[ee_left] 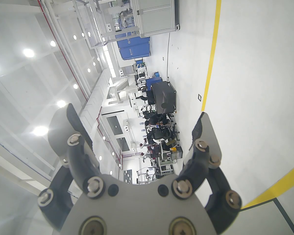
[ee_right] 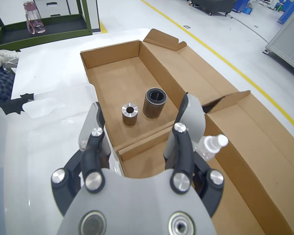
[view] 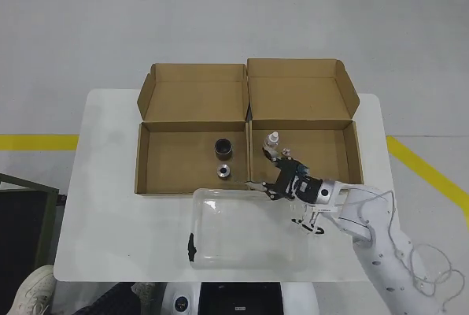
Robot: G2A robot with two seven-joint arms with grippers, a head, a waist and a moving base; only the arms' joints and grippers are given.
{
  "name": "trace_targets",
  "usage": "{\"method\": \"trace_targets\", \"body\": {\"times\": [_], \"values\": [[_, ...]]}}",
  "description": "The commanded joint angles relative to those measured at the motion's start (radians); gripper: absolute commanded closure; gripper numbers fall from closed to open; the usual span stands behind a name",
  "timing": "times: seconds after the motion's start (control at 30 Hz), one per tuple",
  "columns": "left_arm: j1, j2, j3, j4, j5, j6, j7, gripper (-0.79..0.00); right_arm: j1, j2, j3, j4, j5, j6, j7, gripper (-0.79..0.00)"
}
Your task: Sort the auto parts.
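Two open cardboard boxes stand side by side. The left box holds a dark cylindrical sleeve and a small metal bushing. In the right box lies a white plastic part. The clear tray is empty, with black tape on its left rim. My right gripper hangs open and empty over the boxes' front walls, where the two meet. My left gripper is open, empty and pointed at the room.
The white table has bare room left of the boxes and tray. Both box lids stand open at the back. A green shelf with a pink bottle stands beyond the table.
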Motion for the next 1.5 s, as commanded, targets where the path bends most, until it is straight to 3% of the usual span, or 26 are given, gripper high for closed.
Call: {"method": "trace_targets", "body": {"times": [0.0, 0.2, 0.37, 0.57, 1.03, 1.47], "values": [[0.0, 0.0, 0.0, 0.0, 0.0, 0.0, 0.0, -0.785, -0.036, 0.006, 0.039, -0.007, -0.008, -0.006, -0.032, -0.573], [0.0, 0.0, 0.0, 0.0, 0.0, 0.0, 0.0, -0.785, -0.14, 0.025, 0.157, -0.018, -0.024, -0.021, -0.145, -0.616], [0.0, 0.0, 0.0, 0.0, 0.0, 0.0, 0.0, -0.785, -0.217, 0.036, 0.238, -0.023, -0.038, -0.023, -0.239, -0.717], [0.0, 0.0, 0.0, 0.0, 0.0, 0.0, 0.0, -0.785, -0.302, 0.044, 0.315, -0.013, -0.045, -0.009, -0.345, -0.785], [0.0, 0.0, 0.0, 0.0, 0.0, 0.0, 0.0, -0.785, -0.447, 0.056, 0.46, 0.029, -0.049, -0.004, -0.538, -0.785], [0.0, 0.0, 0.0, 0.0, 0.0, 0.0, 0.0, -0.784, -0.461, 0.058, 0.465, 0.038, -0.055, 0.017, -0.544, -0.785]]}}
